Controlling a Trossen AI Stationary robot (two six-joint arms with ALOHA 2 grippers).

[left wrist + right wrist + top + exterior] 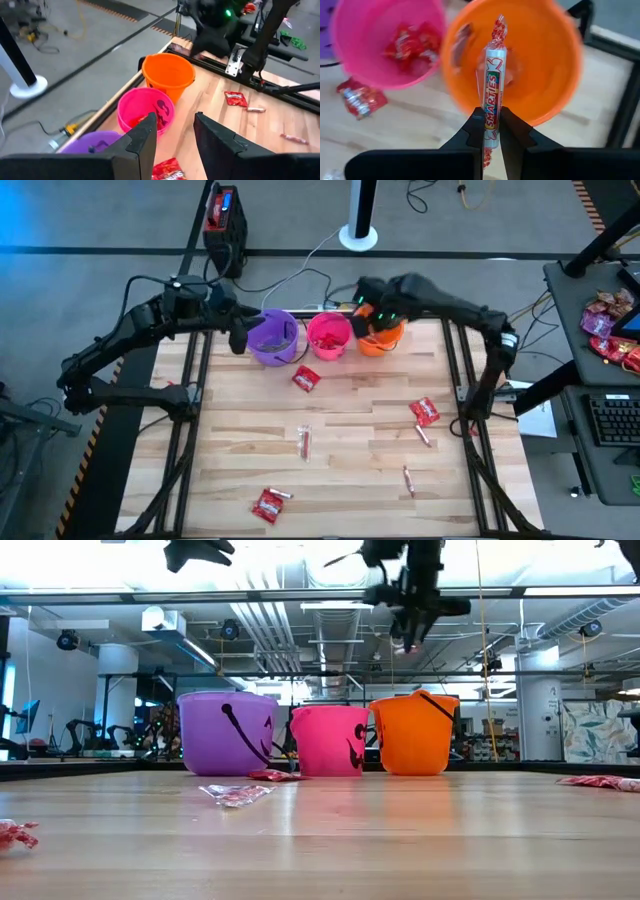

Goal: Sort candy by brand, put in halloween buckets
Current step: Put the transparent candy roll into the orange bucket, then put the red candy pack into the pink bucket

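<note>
Three round plastic pails stand in a row at the far edge of our bench (330,480), a surface of pale wood planks framed by dark metal rails. Nearest us, at about 7 o'clock on the bench in the high view, lies a crinkly red packet (268,505). Beyond it, a thin stick (408,479) lies at 5 o'clock and another stick (303,441) sits near the middle. At 3 o'clock a second red packet (424,411) rests just beside a short stick (423,435). A third red packet (305,379) lies at 12 o'clock, just in front of the pails.

The purple pail (273,338) stands leftmost, the pink pail (329,336) in the middle, holding red wrappers, and the orange pail (379,340) on the right. All three are smooth-walled with black handles, and the pink one shows a black printed face.

Our right claw (491,131) hangs over the orange pail's mouth, its dark fingers pinched tight on a thin, cellophane-wrapped Smarties roll (493,100) with a twisted end, held lengthwise over the opening. The right arm partly hides that pail from above.

Our left claw (173,135) hovers beside the purple pail with its fingers partly apart and nothing between them.

Off the bench at 3 o'clock, a heap of red and pink wrappers (612,328) sits on a side desk (580,310), with a keyboard (612,422) close by.
</note>
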